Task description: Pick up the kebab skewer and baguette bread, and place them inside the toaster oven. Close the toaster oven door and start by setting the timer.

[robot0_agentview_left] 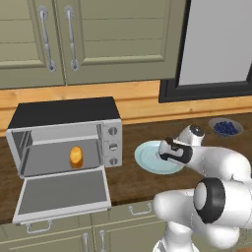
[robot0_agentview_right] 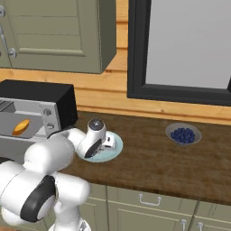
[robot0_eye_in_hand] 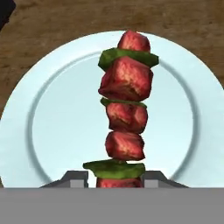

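Observation:
The kebab skewer [robot0_eye_in_hand: 126,109], red meat chunks with green pieces, lies along a pale blue plate [robot0_eye_in_hand: 52,122] in the hand view. My gripper [robot0_eye_in_hand: 114,178] is shut on the skewer's near end, one finger [robot0_eye_in_hand: 75,177] on each side. In the left base view the hand [robot0_agentview_left: 173,152] hangs low over the plate [robot0_agentview_left: 147,158], right of the toaster oven [robot0_agentview_left: 64,112]. The baguette bread [robot0_agentview_left: 76,156] sits on the oven's inner tray. The toaster oven door [robot0_agentview_left: 61,193] hangs open, folded down flat over the counter's front edge.
A bowl of blueberries [robot0_agentview_left: 225,127] stands at the back right of the wooden counter [robot0_agentview_right: 149,167]. Three knobs [robot0_agentview_left: 112,145] run down the oven's right panel. Wall cabinets [robot0_agentview_left: 98,39] hang above, and a dark-framed window [robot0_agentview_right: 180,45] is at the right.

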